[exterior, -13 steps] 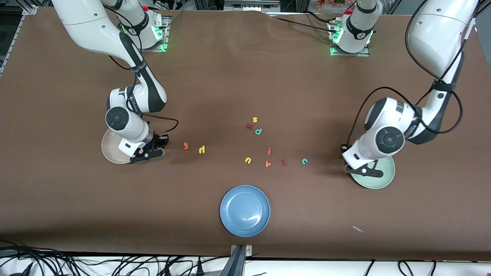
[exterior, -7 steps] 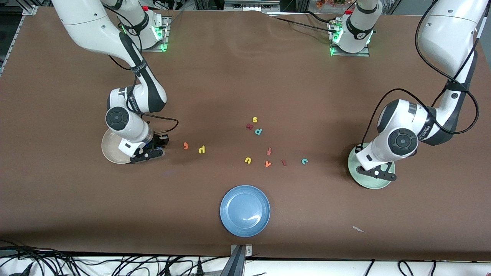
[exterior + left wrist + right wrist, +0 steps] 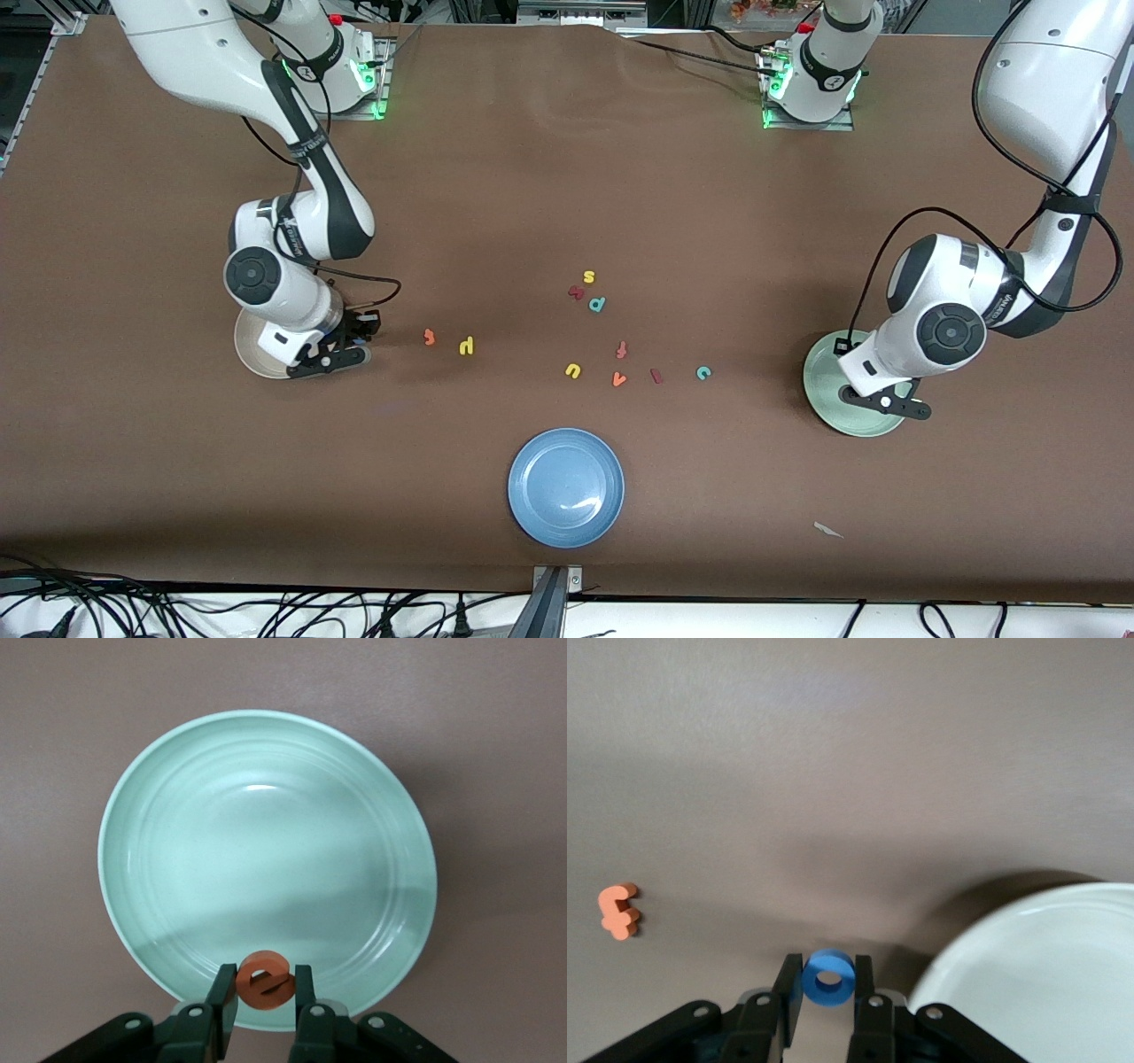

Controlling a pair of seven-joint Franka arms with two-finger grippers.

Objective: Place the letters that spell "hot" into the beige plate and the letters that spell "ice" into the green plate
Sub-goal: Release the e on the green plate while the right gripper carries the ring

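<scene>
My left gripper is shut on the orange e, above the rim of the green plate. My right gripper is shut on the blue o, above bare table just beside the beige plate. The orange t and yellow h lie near the beige plate, toward the table's middle. The dark red i and teal c lie between the table's middle and the green plate.
Loose letters cluster mid-table: yellow s, teal p, red f, yellow u, orange v. A blue plate sits nearer the front camera. A paper scrap lies near the front edge.
The left gripper has carried the orange e from the green plate's table-middle edge across to over the plate. The right arm has risen slightly beside the beige plate with the o.
</scene>
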